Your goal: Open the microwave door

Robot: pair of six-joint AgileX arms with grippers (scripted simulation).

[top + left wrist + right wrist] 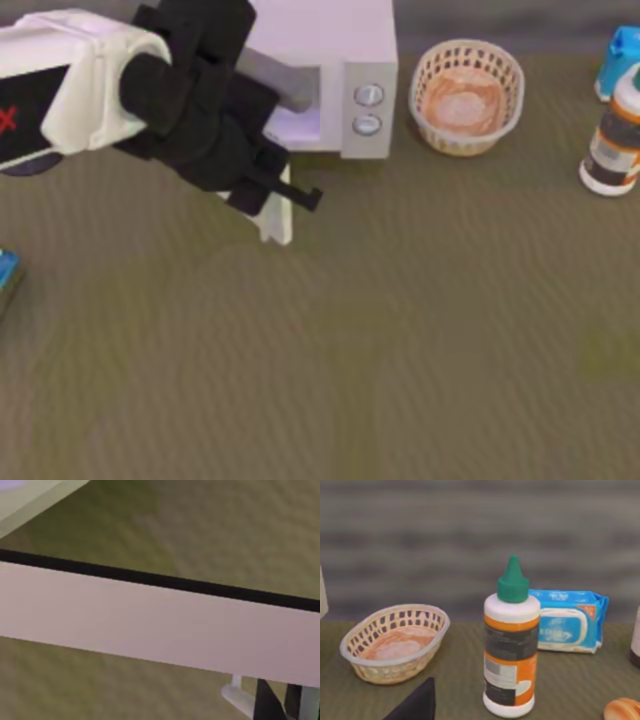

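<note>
Your left pincer (300, 192) sits at the free edge of the microwave door (278, 215), fingers narrowed on that edge, at about ten o'clock on the bench (400, 350). The door stands swung out from the microwave (345, 60), which sits behind it near eleven o'clock with its cavity exposed. Beyond, at one o'clock, stands a wicker basket (467, 95); a green-capped bottle (511, 645) stands at two o'clock.
</note>
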